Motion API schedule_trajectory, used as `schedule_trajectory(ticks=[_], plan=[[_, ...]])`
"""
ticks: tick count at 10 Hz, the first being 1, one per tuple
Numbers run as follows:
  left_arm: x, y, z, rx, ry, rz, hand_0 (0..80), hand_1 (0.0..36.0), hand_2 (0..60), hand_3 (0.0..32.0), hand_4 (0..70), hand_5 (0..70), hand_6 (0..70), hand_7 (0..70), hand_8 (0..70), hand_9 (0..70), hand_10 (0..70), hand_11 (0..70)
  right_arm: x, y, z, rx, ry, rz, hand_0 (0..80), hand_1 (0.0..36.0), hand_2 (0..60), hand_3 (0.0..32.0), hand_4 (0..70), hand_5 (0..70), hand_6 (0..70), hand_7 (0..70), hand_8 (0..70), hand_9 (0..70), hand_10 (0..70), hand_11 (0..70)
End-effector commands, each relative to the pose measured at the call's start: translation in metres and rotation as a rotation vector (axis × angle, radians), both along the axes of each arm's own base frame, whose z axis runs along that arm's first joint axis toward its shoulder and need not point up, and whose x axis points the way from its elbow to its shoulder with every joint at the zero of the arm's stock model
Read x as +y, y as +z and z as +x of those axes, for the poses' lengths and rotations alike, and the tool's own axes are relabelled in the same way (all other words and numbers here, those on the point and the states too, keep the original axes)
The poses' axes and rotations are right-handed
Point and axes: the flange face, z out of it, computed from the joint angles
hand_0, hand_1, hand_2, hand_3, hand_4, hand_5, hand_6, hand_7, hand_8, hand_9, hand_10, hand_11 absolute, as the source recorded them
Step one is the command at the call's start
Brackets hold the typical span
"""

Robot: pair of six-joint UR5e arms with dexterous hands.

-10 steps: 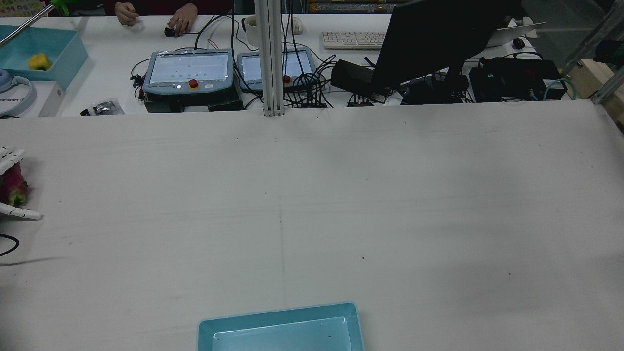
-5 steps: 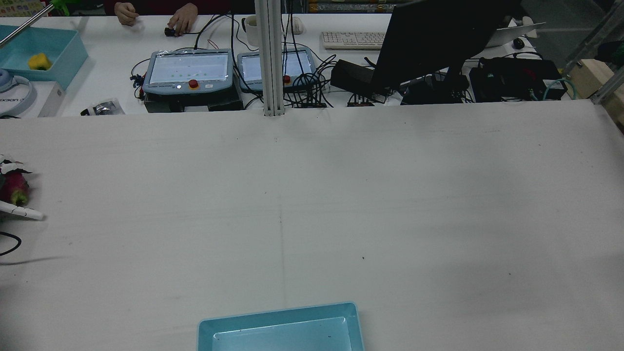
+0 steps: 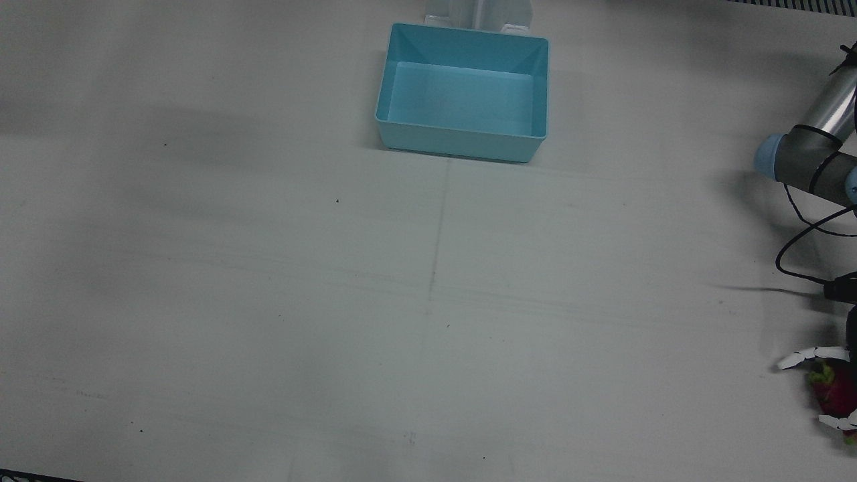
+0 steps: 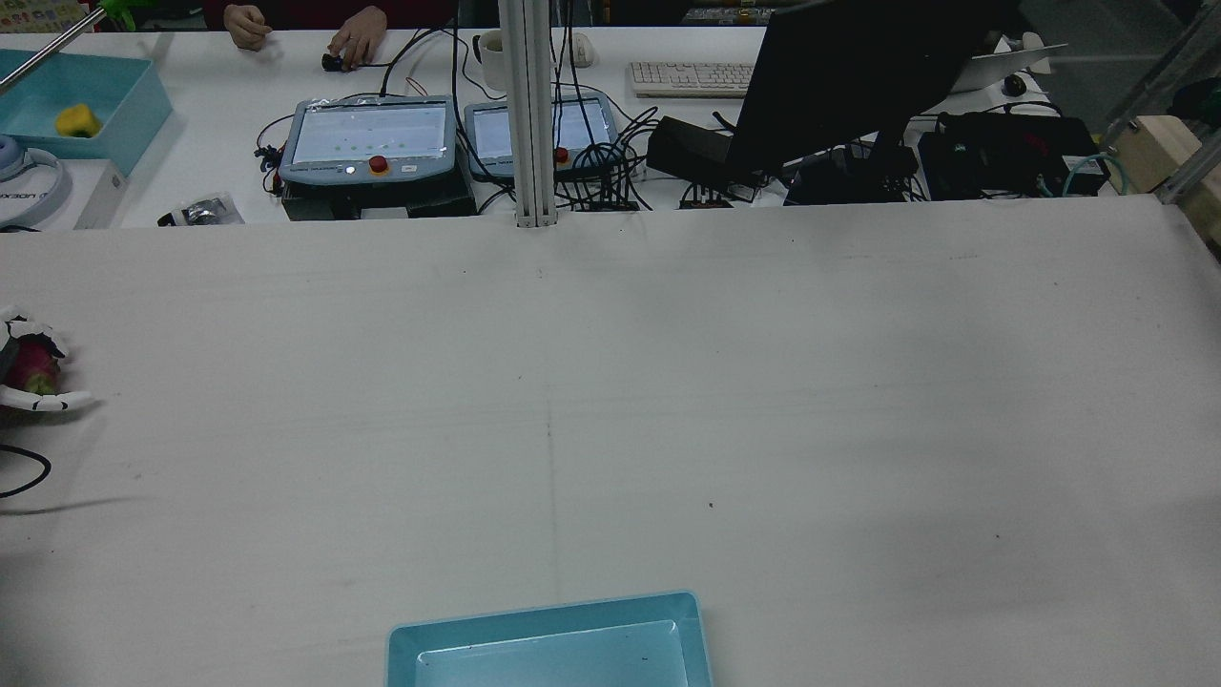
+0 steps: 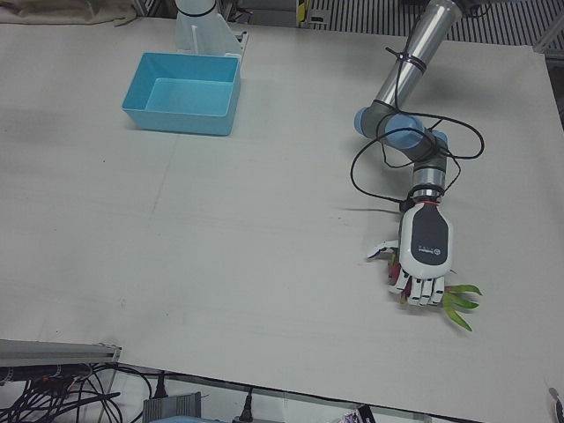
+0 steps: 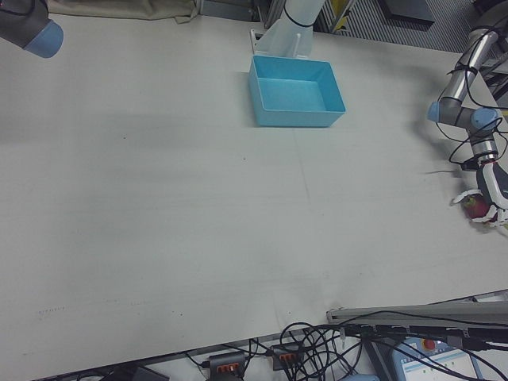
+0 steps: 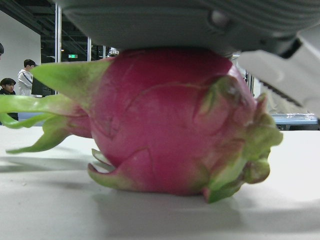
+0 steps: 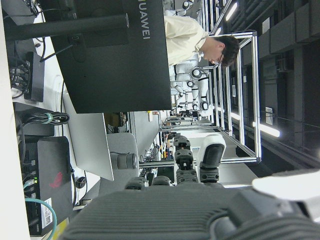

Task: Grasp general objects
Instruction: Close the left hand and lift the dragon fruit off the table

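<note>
Across the white desk (image 5: 220, 220), far from the blue bin (image 5: 182, 81) at its back edge, the left arm reaches down over a dragon fruit (image 5: 394, 278) lying near the front edge. The left hand (image 5: 425, 257) lies palm-down on the fruit, fingers curled over it and thumb (image 5: 381, 251) spread beside; whether the grip has fully closed cannot be told. For a sound lift, fingers should wrap the round body, not the green leaves (image 5: 460, 304). The right hand holds nothing visible.

Magenta, green-scaled dragon fruit (image 7: 170, 125) lies sideways on the table.
</note>
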Motion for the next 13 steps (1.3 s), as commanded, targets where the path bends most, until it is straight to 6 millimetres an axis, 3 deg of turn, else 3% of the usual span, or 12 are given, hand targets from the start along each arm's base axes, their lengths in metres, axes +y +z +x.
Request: schedule_trajectory(ticks=[1, 3, 5, 8, 9, 11, 13], plan=[[-0.005, -0.029, 0.003, 0.012, -0.001, 0.003, 27.0, 0.0, 50.9, 0.0, 70.0, 65.0, 66.7, 70.0, 61.7, 66.5, 70.0, 70.0, 0.000, 0.000, 0.000, 0.000, 0.000, 0.000, 0.0, 0.0, 0.0, 0.0, 0.0, 0.0, 0.0, 0.0, 0.0, 0.0, 0.0, 0.0], [-0.003, -0.045, 0.001, 0.039, -0.003, -0.008, 26.8, 0.0, 54.0, 0.0, 70.0, 70.0, 70.0, 70.0, 70.0, 70.0, 70.0, 70.0, 0.000, 0.000, 0.000, 0.000, 0.000, 0.000, 0.0, 0.0, 0.0, 0.0, 0.0, 0.0, 0.0, 0.0, 0.0, 0.0, 0.0, 0.0], [-0.003, -0.053, -0.005, 0.077, -0.014, -0.018, 23.3, 0.0, 60.0, 0.0, 70.0, 70.0, 70.0, 68.7, 70.0, 70.0, 70.0, 70.0, 0.000, 0.000, 0.000, 0.000, 0.000, 0.000, 0.0, 0.0, 0.0, 0.0, 0.0, 0.0, 0.0, 0.0, 0.0, 0.0, 0.0, 0.0], [0.000, -0.109, -0.007, 0.122, -0.008, -0.007, 13.2, 1.1, 60.0, 0.0, 70.0, 70.0, 70.0, 62.3, 70.0, 70.0, 70.0, 70.0, 0.000, 0.000, 0.000, 0.000, 0.000, 0.000, 0.0, 0.0, 0.0, 0.0, 0.0, 0.0, 0.0, 0.0, 0.0, 0.0, 0.0, 0.0], [0.002, -0.110, -0.008, 0.206, -0.006, -0.038, 11.8, 2.3, 60.0, 0.0, 70.0, 70.0, 70.0, 60.6, 70.0, 70.0, 70.0, 70.0, 0.000, 0.000, 0.000, 0.000, 0.000, 0.000, 0.0, 0.0, 0.0, 0.0, 0.0, 0.0, 0.0, 0.0, 0.0, 0.0, 0.0, 0.0], [0.005, -0.114, -0.005, 0.383, 0.026, -0.090, 11.3, 1.3, 60.0, 0.0, 70.0, 70.0, 70.0, 59.7, 70.0, 70.0, 70.0, 70.0, 0.000, 0.000, 0.000, 0.000, 0.000, 0.000, 0.0, 0.0, 0.0, 0.0, 0.0, 0.0, 0.0, 0.0, 0.0, 0.0, 0.0, 0.0], [0.003, -0.133, -0.002, 0.530, 0.131, -0.114, 10.5, 0.2, 60.0, 0.0, 70.0, 70.0, 70.0, 57.9, 70.0, 70.0, 70.0, 70.0, 0.000, 0.000, 0.000, 0.000, 0.000, 0.000, 0.0, 0.0, 0.0, 0.0, 0.0, 0.0, 0.0, 0.0, 0.0, 0.0, 0.0, 0.0]])
